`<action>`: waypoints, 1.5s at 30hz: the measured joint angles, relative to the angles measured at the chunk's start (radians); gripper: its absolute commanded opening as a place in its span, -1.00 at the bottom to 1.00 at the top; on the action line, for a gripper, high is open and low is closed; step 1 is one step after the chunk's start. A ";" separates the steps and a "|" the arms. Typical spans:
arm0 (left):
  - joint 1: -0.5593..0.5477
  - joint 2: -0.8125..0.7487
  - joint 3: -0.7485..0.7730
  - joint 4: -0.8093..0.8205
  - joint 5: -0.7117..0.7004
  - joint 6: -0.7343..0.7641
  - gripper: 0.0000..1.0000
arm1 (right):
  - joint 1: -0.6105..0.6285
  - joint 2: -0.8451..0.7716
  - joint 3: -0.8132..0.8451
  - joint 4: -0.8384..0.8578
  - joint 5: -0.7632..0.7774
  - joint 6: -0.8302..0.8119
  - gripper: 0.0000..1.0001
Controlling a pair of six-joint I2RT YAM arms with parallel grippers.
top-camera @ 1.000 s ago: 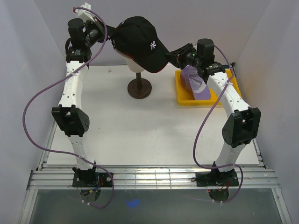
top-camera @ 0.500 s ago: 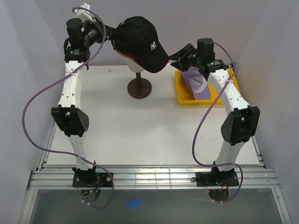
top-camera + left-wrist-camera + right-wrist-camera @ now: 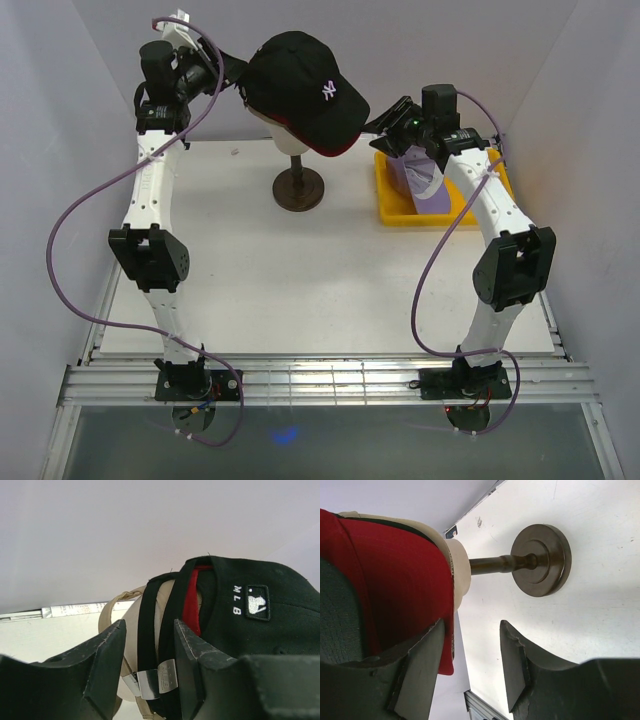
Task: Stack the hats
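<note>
Black cap with white NY logo (image 3: 300, 80) sits outermost on the beige mannequin head (image 3: 288, 137), brim pointing right. A red cap (image 3: 395, 570) is under it; its red brim underside fills the left of the right wrist view, and a red edge shows inside the black cap's rear opening. The head is on a dark stand (image 3: 299, 190) on the white surface (image 3: 250, 270).

Left gripper (image 3: 148, 630) is up at the back of the stacked caps. Its fingers (image 3: 105, 665) are apart, one on each side of the black back strap (image 3: 146, 610) and its metal buckle (image 3: 157, 680), not pinching them.

Right gripper (image 3: 471, 625) is at the brim side. Its fingers (image 3: 520, 660) are apart with only bare surface in the gap, and the red brim edge is just beside one finger.

Lavender cap (image 3: 425, 180) lies in the yellow tray (image 3: 388, 190) at the right, partly hidden by the right arm.
</note>
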 measured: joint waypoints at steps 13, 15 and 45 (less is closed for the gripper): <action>0.079 -0.026 -0.068 0.045 0.100 -0.109 0.15 | 0.009 -0.043 -0.038 -0.001 -0.015 0.003 0.12; 0.105 -0.042 -0.104 0.052 0.110 -0.128 0.15 | 0.008 -0.073 -0.068 -0.001 -0.014 0.007 0.12; 0.158 -0.587 -0.977 0.129 0.118 -0.286 0.10 | -0.196 -0.002 -0.025 -0.143 0.152 -0.552 0.10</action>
